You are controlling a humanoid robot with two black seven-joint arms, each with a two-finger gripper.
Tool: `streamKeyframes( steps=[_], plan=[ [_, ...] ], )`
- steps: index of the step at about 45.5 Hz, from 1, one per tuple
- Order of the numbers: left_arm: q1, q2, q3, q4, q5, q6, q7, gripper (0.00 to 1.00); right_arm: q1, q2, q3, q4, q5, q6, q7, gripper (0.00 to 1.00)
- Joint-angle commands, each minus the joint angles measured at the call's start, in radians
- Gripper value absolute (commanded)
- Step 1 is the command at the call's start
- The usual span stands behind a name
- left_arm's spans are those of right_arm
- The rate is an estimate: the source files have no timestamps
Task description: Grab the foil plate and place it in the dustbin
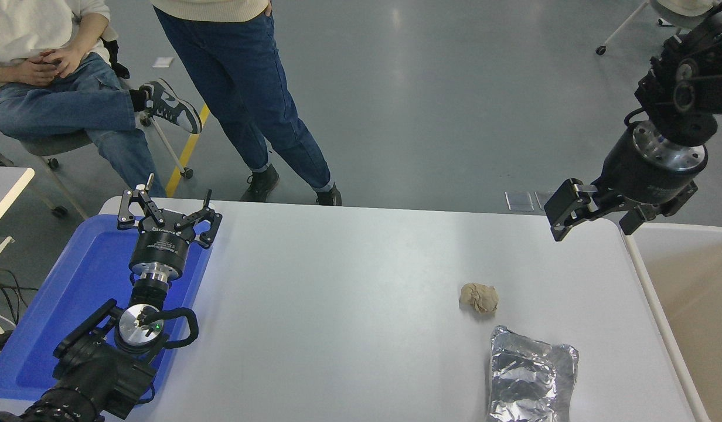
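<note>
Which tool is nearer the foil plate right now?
Right. The right tool hangs above the table's far right corner, beyond the foil plate; the left tool sits across the table over the blue tray.

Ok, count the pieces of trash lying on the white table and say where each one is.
2. The foil plate lies at the table's near right corner, cut off by the picture's bottom edge. The crumpled paper ball sits just beyond it, apart from it. Nothing appears hidden.

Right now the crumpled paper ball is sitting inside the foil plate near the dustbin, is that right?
Not quite. The head view shows the crumpled paper ball lying on the white table, just beyond the foil plate and apart from it, not inside. Both are near the dustbin.
</note>
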Motion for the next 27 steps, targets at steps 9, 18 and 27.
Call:
streamKeyframes(
  steps=[9,18,27],
  plan=[
    [-0.001,0.000,-0.001,0.000,0.001,0.000,0.000,1.00,-0.078,-0.127,0.000,0.020,0.010,0.000,0.000,1.00],
    [-0.001,0.000,0.001,-0.001,0.001,0.000,0.000,1.00,-0.165,-0.266,-0.003,0.012,-0.002,0.000,0.000,1.00],
    [0.000,0.000,0.001,0.000,0.001,0.000,0.000,1.00,-0.214,-0.300,-0.015,0.003,-0.015,0.000,-0.002,1.00]
  ],
)
